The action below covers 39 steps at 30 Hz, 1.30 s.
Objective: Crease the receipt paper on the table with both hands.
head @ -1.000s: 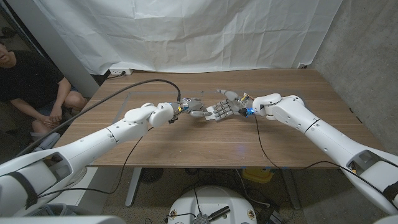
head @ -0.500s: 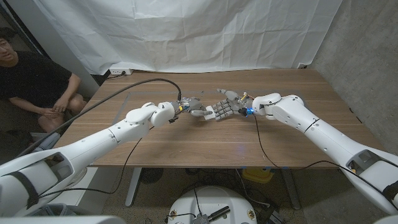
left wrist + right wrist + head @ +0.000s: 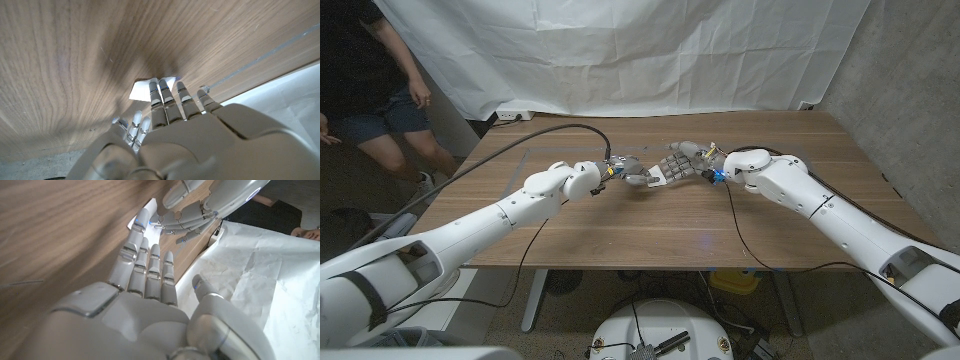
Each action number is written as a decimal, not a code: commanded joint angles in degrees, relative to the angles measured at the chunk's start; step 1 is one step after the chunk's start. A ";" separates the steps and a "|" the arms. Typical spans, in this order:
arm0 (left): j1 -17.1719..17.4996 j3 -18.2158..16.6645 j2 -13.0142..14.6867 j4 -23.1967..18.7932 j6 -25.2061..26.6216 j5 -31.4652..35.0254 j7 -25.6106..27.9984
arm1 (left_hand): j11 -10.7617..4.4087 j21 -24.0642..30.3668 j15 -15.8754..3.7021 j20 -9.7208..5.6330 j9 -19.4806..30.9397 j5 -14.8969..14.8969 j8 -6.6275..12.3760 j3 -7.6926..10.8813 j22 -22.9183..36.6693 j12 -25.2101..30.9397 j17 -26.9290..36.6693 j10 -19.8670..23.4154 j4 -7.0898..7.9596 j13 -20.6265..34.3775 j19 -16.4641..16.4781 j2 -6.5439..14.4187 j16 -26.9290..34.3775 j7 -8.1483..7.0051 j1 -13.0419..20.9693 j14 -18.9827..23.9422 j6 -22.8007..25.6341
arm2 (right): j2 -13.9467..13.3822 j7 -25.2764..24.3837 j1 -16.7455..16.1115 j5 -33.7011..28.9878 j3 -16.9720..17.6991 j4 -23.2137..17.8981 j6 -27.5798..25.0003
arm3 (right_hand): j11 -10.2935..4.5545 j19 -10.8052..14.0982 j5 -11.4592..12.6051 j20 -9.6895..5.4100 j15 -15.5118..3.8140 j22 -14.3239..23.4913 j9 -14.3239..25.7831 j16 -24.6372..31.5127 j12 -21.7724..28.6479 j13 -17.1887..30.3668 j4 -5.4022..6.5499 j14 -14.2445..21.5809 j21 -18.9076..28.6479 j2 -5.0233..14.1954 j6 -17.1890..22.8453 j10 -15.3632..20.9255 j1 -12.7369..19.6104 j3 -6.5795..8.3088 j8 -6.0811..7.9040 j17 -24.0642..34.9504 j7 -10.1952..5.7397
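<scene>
A small white receipt (image 3: 145, 90) lies on the wooden table (image 3: 650, 225) near its middle, and both hands meet over it. My left hand (image 3: 632, 172) reaches in with fingers stretched out, and its fingertips (image 3: 159, 86) press on the paper's edge. Facing it, my right hand (image 3: 682, 164) has straight fingers and its thumb held apart. Its fingertips (image 3: 142, 217) touch the receipt (image 3: 151, 204) just short of my left hand (image 3: 200, 205). In the head view much of the paper shows between the hands.
A thick black cable (image 3: 510, 155) runs over the table's left part to my left arm. A white cloth (image 3: 620, 50) hangs behind the table. A person (image 3: 380, 90) stands at the back left. The table's far edge is close behind the hands.
My right hand has shifted a little toward the left hand and tilted up over the receipt. The left hand has barely moved. The person at the back left has stood up.
</scene>
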 commanded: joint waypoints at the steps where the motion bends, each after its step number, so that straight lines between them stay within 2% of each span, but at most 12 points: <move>1: -1.16 0.47 -0.87 2.72 -2.67 -1.09 0.59 | -0.38 0.05 -2.60 -0.01 -0.02 0.42 -0.39 -0.39 0.25 -0.78 0.09 -1.45 -0.08 0.33 -0.53 3.50 -0.27 -0.77 -0.16 -0.46 -1.89 | -0.42 -4.71 2.09 -12.25 -5.03 -2.99 3.16 | -1.83 -2.79 0.74 0.10 -1.98 0.29 0.19 0.27 0.26 0.26 -0.39 -0.14 -0.45 0.51 1.08 1.40 2.35 3.67 -0.10 0.76 -1.01; 4: -1.61 0.59 -1.20 3.51 -3.36 -1.30 0.73 | -0.69 0.04 -2.66 0.00 -0.03 0.45 -0.62 -0.52 0.28 -1.22 0.10 -2.32 -0.08 0.31 -0.64 3.64 -0.49 -1.02 -0.14 -0.86 -3.27 | 0.03 -3.20 4.04 -14.36 -6.96 -2.10 1.92 | -2.02 -3.52 1.46 -0.71 -2.99 0.33 0.19 0.36 0.14 0.28 -1.21 -0.27 -0.30 0.69 0.68 1.61 4.45 6.39 -0.32 0.90 -1.22; 6: -1.93 0.67 -1.45 4.11 -3.84 -1.58 0.66 | -0.84 0.05 -2.67 0.02 -0.04 0.47 -0.58 -0.58 0.29 -1.40 0.11 -2.70 -0.08 0.30 -0.66 3.68 -0.56 -1.04 -0.13 -0.97 -3.50 | 0.35 -2.67 5.30 -16.28 -8.43 -1.62 0.98 | -2.18 -4.72 1.70 -0.96 -3.24 0.34 0.21 0.11 -0.19 0.29 -1.19 -1.21 -0.52 0.50 0.04 1.01 5.07 7.41 -0.55 1.07 -1.31; 9: -2.32 0.80 -1.73 4.77 -4.35 -1.75 0.64 | -0.86 0.05 -2.69 -0.02 -0.04 0.48 -0.59 -0.64 0.30 -1.52 0.11 -2.92 -0.09 0.29 -0.70 3.73 -0.68 -1.07 -0.11 -1.21 -3.93 | 0.70 -1.89 6.92 -18.99 -10.33 -0.98 0.28 | -2.09 -6.14 1.42 -1.40 -3.27 0.38 0.27 -0.35 -0.51 0.34 -0.84 -3.18 -0.67 -0.41 -0.43 0.24 4.80 7.30 -0.64 1.34 -1.18; 12: -2.68 0.83 -2.04 5.51 -4.87 -2.28 0.41 | -0.90 0.03 -2.87 -0.06 -0.05 0.49 -0.53 -0.69 0.30 -1.59 0.11 -3.03 -0.09 0.28 -0.76 3.76 -0.80 -1.14 -0.09 -1.49 -4.13 | 0.88 -2.07 8.08 -22.24 -12.01 -0.76 0.11 | -1.58 -7.26 0.55 -1.56 -3.01 0.43 0.38 -0.50 -0.80 0.42 0.50 -4.95 -0.57 -1.17 -0.51 -0.82 3.14 5.91 -0.52 1.80 -1.03; 15: -2.90 0.77 -2.31 6.17 -5.42 -2.86 0.42 | -0.77 0.03 -2.99 -0.07 -0.05 0.51 -0.51 -0.75 0.32 -1.72 0.10 -3.30 -0.10 0.28 -0.82 3.81 -0.89 -1.26 -0.07 -1.66 -4.48 | 1.04 -2.30 9.00 -25.39 -13.48 -0.43 0.38 | -1.43 -8.18 -1.26 -1.76 -3.04 0.47 0.54 -0.29 -0.77 0.52 2.94 -6.48 -0.13 -2.18 2.63 -1.84 -0.66 2.83 0.61 2.28 -1.50; 18: -3.13 0.86 -2.49 6.53 -5.53 -2.80 0.42 | -0.70 0.00 -3.10 -0.12 -0.06 0.52 -0.42 -0.80 0.32 -1.76 0.09 -3.38 -0.11 0.27 -0.92 3.83 -0.91 -1.25 -0.06 -1.69 -4.52 | 1.13 -1.94 10.21 -28.68 -15.23 -0.29 -0.48 | -1.43 -8.41 -1.97 -1.81 -3.21 0.48 0.58 -0.22 -0.68 0.54 4.02 -6.87 0.05 -2.99 4.11 -2.07 -2.59 1.31 0.95 2.35 -0.90; 19: -3.21 0.87 -2.57 6.70 -5.63 -2.89 0.40 | -0.65 0.01 -3.08 -0.11 -0.06 0.52 -0.41 -0.81 0.33 -1.77 0.09 -3.41 -0.12 0.27 -0.90 3.84 -0.92 -1.24 -0.05 -1.71 -4.57 | 1.14 -1.89 10.53 -29.77 -15.78 -0.22 -0.76 | -1.40 -8.43 -2.21 -1.79 -3.16 0.49 0.58 -0.22 -0.62 0.54 4.59 -7.00 0.17 -3.86 4.37 -2.13 -3.82 0.27 0.91 2.31 -0.72; 26: -3.63 1.02 -3.03 7.52 -5.96 -3.01 0.42 | -0.74 0.00 -3.19 -0.15 -0.07 0.54 -0.35 -0.89 0.34 -1.83 0.08 -3.50 -0.14 0.27 -0.99 3.87 -0.96 -1.20 -0.02 -1.75 -4.83 | 1.75 0.28 13.00 -35.14 -18.86 0.68 -3.46 | -1.38 -9.18 -1.48 -1.81 -3.59 0.63 0.41 -0.04 -0.06 0.52 8.66 -7.03 0.53 -7.94 6.67 -1.29 -11.95 -6.11 0.88 1.93 -0.41; 34: -3.50 0.98 -3.05 7.24 -5.69 -3.05 0.36 | -0.83 0.02 -3.45 -0.24 -0.07 0.56 -0.29 -0.98 0.35 -1.90 0.05 -3.64 -0.18 0.26 -0.99 3.87 -0.96 -1.28 0.03 -1.70 -5.12 | 2.57 3.37 15.03 -38.45 -21.06 2.11 -5.89 | -0.91 -8.53 -0.17 -1.93 -3.93 0.60 0.22 0.62 0.92 0.44 11.11 -4.92 1.11 -9.93 10.89 2.10 -17.58 -10.32 1.63 1.45 0.76; 38: -3.26 0.88 -2.85 6.70 -5.34 -2.97 0.38 | -0.86 0.03 -3.50 -0.29 -0.08 0.57 -0.28 -1.03 0.36 -1.94 0.04 -3.73 -0.20 0.26 -0.99 3.86 -0.94 -1.24 0.04 -1.61 -5.31 | 2.94 5.06 15.40 -38.26 -21.25 2.82 -5.87 | -0.32 -6.17 0.83 -2.18 -3.80 0.58 0.10 1.89 1.90 0.34 12.03 -0.60 2.16 -9.53 14.69 6.23 -20.64 -12.25 2.15 1.22 1.21; 39: -3.20 0.86 -2.81 6.57 -5.28 -2.95 0.41 | -0.84 0.03 -3.61 -0.32 -0.08 0.57 -0.28 -1.04 0.36 -1.93 0.04 -3.72 -0.20 0.26 -0.99 3.86 -0.94 -1.27 0.05 -1.61 -5.36 | 3.03 5.37 15.40 -38.09 -21.21 3.04 -5.69 | 0.25 -5.72 1.09 -2.22 -3.63 0.59 0.07 2.10 2.05 0.32 12.14 0.38 2.36 -9.20 15.71 7.26 -21.22 -12.64 2.24 1.18 1.24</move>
